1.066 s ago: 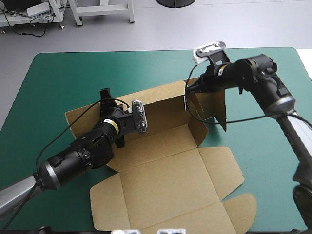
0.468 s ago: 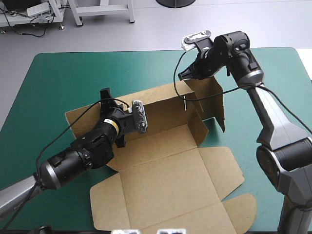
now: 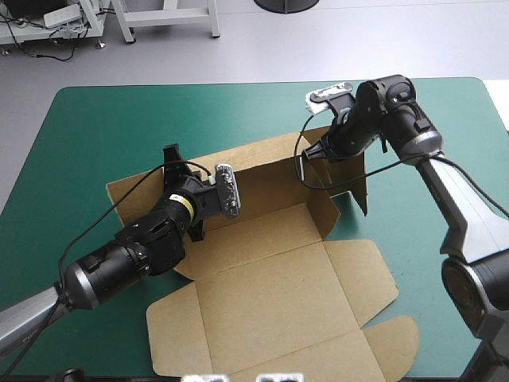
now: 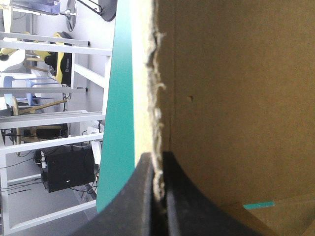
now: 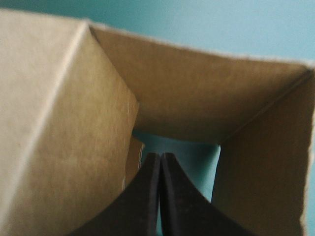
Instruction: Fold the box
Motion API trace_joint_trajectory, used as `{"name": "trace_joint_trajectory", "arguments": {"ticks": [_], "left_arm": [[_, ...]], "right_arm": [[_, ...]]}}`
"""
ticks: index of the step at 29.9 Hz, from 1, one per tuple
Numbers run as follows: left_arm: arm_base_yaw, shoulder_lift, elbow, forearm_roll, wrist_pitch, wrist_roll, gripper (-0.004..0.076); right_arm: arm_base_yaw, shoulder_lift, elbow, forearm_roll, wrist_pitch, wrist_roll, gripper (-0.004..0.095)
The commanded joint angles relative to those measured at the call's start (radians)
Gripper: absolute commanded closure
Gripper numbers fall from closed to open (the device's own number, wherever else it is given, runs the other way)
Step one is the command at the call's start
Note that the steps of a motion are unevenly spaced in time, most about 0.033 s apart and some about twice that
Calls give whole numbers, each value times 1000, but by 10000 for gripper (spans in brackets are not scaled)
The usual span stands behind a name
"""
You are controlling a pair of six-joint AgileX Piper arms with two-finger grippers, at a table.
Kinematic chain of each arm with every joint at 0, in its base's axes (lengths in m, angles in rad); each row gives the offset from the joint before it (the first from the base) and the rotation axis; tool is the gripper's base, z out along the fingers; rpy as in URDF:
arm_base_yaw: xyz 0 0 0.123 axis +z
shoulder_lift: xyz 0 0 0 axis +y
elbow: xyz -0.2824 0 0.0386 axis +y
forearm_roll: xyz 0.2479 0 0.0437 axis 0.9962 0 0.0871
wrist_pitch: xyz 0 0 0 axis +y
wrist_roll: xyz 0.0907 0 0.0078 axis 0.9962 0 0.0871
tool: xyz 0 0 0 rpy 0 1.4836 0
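Observation:
The brown box lies mid-table, its long back wall raised and the lid panel flat toward the front edge. My left gripper is at the back wall's left end. In the left wrist view its black fingers are all but shut, with the board's torn edge between them. My right gripper hangs over the box's right end, where side flaps stand upright. In the right wrist view it is shut with nothing between the fingers, pointing into a pocket of raised brown walls.
The teal-green cover shows bare to the left and along the far edge. A rounded lid flap reaches close to the table's front edge at the right. A side flap lies flat under my left arm.
My right gripper rose toward the far edge just before, then came back down over the box's right end. The left gripper and the back wall have not moved.

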Motion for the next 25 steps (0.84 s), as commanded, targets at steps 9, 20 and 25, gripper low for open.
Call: {"name": "trace_joint_trajectory", "arguments": {"ticks": [9,20,25], "left_arm": [[-6,-24,-17,-23,-26,-18,729],[-6,-24,-17,-57,-22,-18,729],[-6,-24,-17,-53,-24,-18,729]], "right_arm": [[-6,-496,464,48,-214,21,912],[-4,-710,712,67,-323,51,913],[-4,-758,795,69,-470,51,912]]}}
